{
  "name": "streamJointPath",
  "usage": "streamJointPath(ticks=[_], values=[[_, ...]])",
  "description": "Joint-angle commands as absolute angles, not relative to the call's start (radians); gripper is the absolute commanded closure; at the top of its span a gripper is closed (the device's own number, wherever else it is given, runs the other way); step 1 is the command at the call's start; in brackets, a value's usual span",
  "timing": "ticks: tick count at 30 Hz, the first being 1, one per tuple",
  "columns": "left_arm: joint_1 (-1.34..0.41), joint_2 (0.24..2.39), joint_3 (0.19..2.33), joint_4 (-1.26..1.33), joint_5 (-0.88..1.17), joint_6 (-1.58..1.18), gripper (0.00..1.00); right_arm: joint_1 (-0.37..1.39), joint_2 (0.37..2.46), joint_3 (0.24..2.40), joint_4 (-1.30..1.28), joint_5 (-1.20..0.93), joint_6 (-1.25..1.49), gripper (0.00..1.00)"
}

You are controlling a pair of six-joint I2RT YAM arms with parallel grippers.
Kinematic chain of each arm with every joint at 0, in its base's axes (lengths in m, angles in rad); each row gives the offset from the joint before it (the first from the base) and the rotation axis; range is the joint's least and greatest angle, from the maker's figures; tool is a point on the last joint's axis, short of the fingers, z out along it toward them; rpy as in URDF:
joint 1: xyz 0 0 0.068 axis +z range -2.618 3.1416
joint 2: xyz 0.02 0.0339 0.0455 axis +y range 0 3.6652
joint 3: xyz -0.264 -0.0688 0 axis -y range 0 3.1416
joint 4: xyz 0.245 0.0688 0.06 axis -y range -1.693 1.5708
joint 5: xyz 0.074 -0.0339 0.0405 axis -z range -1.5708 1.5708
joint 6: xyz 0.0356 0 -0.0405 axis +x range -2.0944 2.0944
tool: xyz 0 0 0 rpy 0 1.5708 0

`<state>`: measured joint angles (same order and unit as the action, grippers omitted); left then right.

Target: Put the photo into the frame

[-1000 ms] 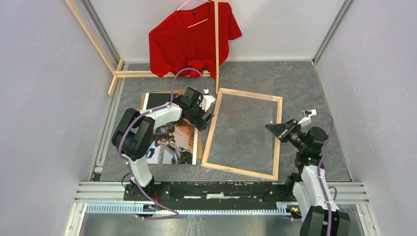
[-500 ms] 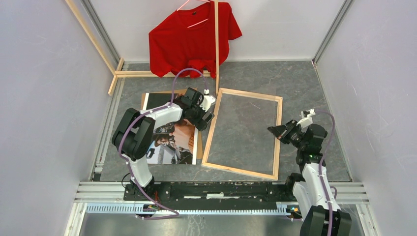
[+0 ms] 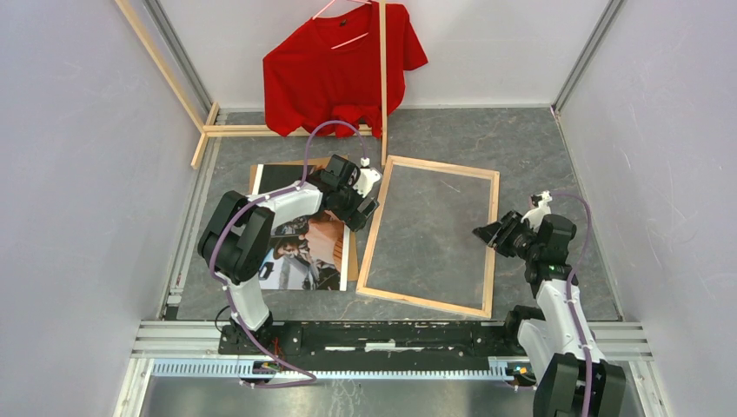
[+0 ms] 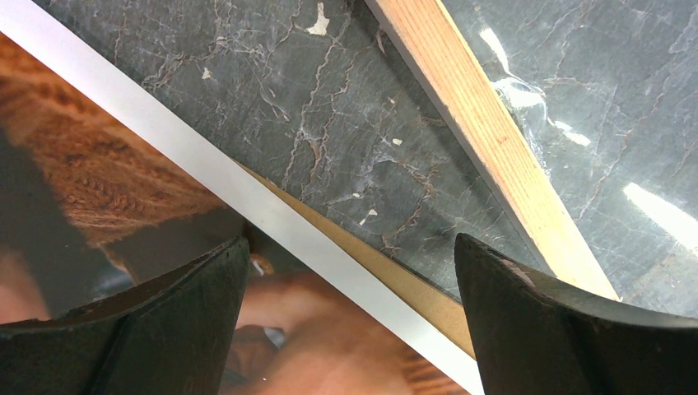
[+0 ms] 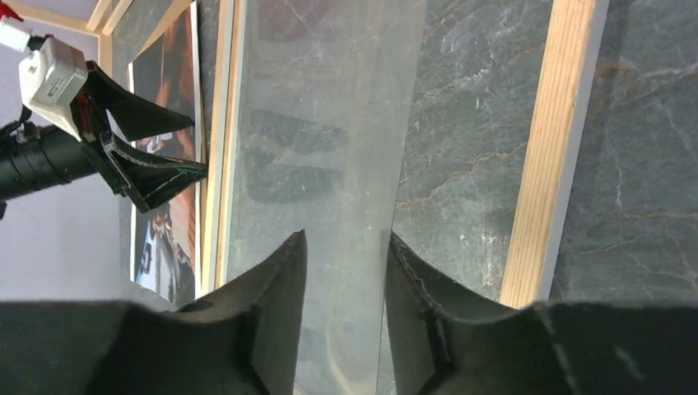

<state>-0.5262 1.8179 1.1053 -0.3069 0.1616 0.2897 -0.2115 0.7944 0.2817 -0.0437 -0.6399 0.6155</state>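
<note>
**Photo (image 3: 304,261) lies outside the frame (image 3: 443,167), both claws open**

The photo lies flat and picture side up on the left half of the grey table (image 3: 539,139). It rests on a brown cardboard sheet (image 4: 416,295) that peeks out along its right and far edges. The frame lies flat just to the right of it with its bare wood face up. A narrow strip of table separates the two. A clear pane (image 3: 426,230) sits inside the frame's rails, and the table's marbling shows through it.

The left gripper (image 4: 350,245) hangs low over the photo's right edge, partway along it. Its jaws are spread wide and hold nothing. In the left wrist view one finger is above the print. The other is above the strip of table next to the frame's left rail.

The right gripper (image 5: 346,239) is at the frame's right rail, about halfway along it, and points in over the pane. Its jaws are parted only partway. In the right wrist view the pane's right edge stops short of the right rail and runs into the gap between the fingers. It is not clear whether either pad touches the pane.

A red T-shirt (image 3: 339,74) hangs on a rack of pale wooden poles (image 3: 382,78) at the far side of the table, well apart from both arms.
</note>
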Motion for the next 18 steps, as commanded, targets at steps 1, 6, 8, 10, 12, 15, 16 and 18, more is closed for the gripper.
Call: streamJointPath(ticks=[1, 6, 8, 10, 12, 15, 16, 18], values=[[-0.532, 1.825, 1.080, -0.316, 0.170, 0.311, 0.00, -0.209, 0.799, 0.343, -0.111, -0.588, 0.519, 0.45], [-0.532, 1.826, 1.080, -0.316, 0.172, 0.312, 0.00, -0.209, 0.816, 0.369, -0.141, -0.560, 0.472, 0.22], [-0.532, 1.825, 1.080, -0.316, 0.172, 0.311, 0.00, -0.210, 0.829, 0.381, -0.163, -0.546, 0.448, 0.19], [-0.532, 1.826, 1.081, -0.316, 0.172, 0.312, 0.00, -0.209, 0.834, 0.384, -0.167, -0.540, 0.437, 0.17], [-0.532, 1.827, 1.081, -0.317, 0.172, 0.311, 0.00, -0.210, 0.834, 0.381, -0.163, -0.537, 0.437, 0.16], [-0.532, 1.828, 1.081, -0.317, 0.174, 0.310, 0.00, -0.209, 0.839, 0.373, -0.153, -0.545, 0.437, 0.15], [-0.532, 1.828, 1.082, -0.317, 0.174, 0.309, 0.00, -0.209, 0.842, 0.370, -0.151, -0.550, 0.437, 0.15], [-0.532, 1.828, 1.083, -0.317, 0.173, 0.310, 0.00, -0.209, 0.852, 0.362, -0.138, -0.561, 0.443, 0.15]])
